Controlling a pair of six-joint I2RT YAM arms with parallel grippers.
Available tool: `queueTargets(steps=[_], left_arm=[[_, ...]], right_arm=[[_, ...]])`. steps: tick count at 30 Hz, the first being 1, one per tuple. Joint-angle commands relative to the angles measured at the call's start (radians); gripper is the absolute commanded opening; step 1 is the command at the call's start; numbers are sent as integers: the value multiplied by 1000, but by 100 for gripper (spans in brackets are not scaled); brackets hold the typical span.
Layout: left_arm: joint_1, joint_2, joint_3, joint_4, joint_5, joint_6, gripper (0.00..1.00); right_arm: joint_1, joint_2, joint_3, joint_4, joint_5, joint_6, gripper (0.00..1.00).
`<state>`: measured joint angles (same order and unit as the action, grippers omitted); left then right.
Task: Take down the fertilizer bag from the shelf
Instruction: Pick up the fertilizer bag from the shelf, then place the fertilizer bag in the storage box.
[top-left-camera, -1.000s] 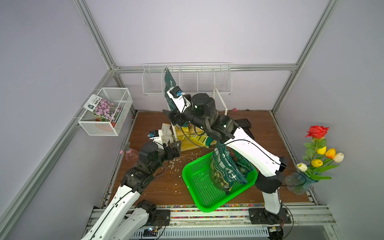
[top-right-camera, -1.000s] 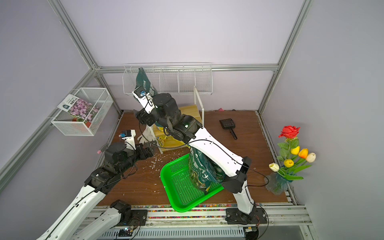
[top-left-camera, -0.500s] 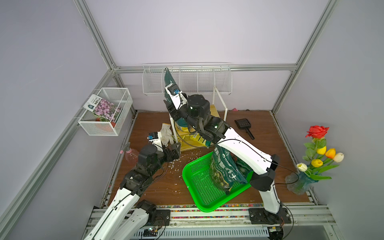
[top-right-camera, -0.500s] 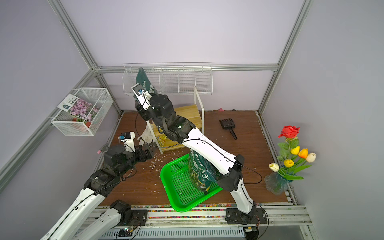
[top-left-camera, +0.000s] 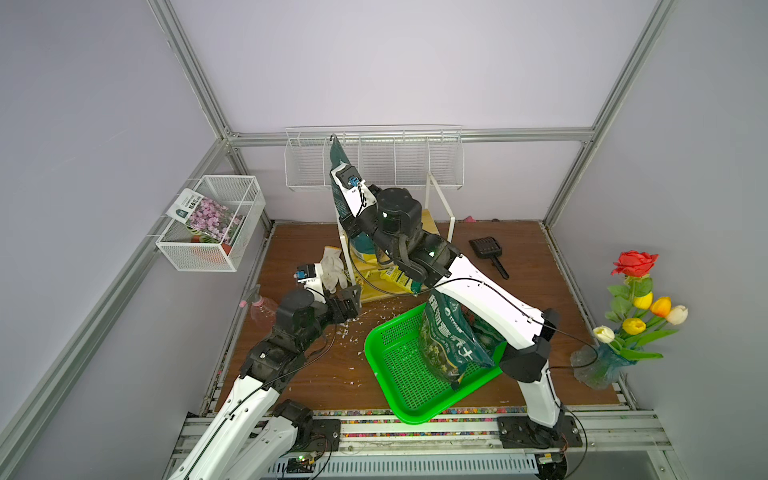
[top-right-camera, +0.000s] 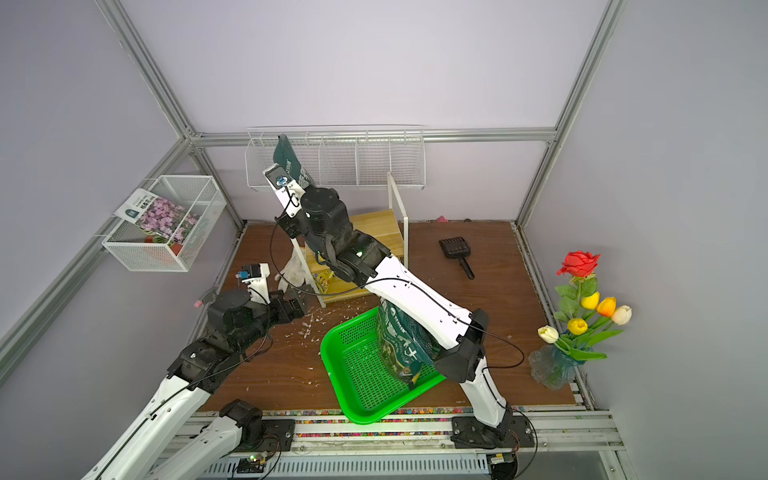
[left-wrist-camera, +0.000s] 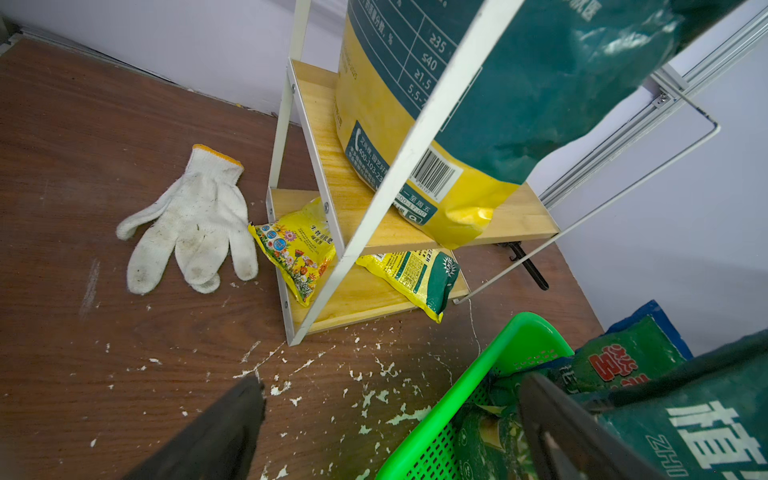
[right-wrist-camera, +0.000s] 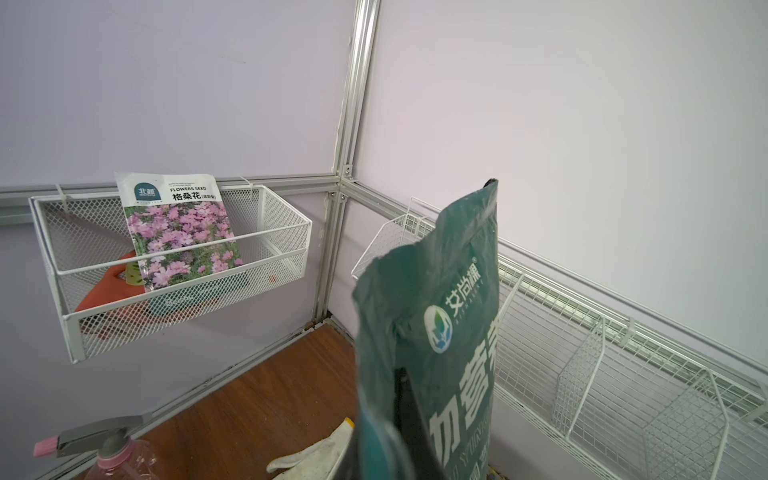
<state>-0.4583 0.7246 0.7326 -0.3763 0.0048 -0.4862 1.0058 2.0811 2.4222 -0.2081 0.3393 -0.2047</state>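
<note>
The bag (left-wrist-camera: 478, 104) stands upright on the top board of the shelf (top-right-camera: 374, 226), its yellow base on the wood and its teal neck rising well above the white frame. The right claw (right-wrist-camera: 386, 436) is pressed together on the bag's upper part, pinching the slack film below the sealed top. That looks like a sensible hold, since the loose neck folds thin enough for narrow jaws while the full belly would not. Holding it high should also let the bag be lifted clear of the slanted frame rail that crosses in front of it in the left wrist view. The left claw (left-wrist-camera: 390, 384) is spread wide and holds nothing, well above the desk (top-left-camera: 519, 257) in front of the shelf's left side, probably placed to steady the light shelf or catch the base. The basket (top-left-camera: 399, 365) lies near — a likely landing spot.
</note>
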Motion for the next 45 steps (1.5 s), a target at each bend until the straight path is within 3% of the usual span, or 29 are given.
queueTargets(steps=[1, 19, 27, 34, 45], left_arm=[[4, -2, -13, -4, 5, 20, 100], [6, 21, -14, 23, 15, 17, 100], [6, 21, -17, 25, 13, 14, 100], [6, 34, -11, 28, 11, 15, 100], [6, 82, 17, 34, -11, 24, 100]], right_arm=[[2, -33, 14, 45, 25, -44, 0], [0, -234, -14, -46, -35, -50, 0], [21, -403, -188, -63, -82, -18, 0], [92, -539, -355, -63, 13, -110, 0], [135, -729, -601, -51, 62, -59, 0]])
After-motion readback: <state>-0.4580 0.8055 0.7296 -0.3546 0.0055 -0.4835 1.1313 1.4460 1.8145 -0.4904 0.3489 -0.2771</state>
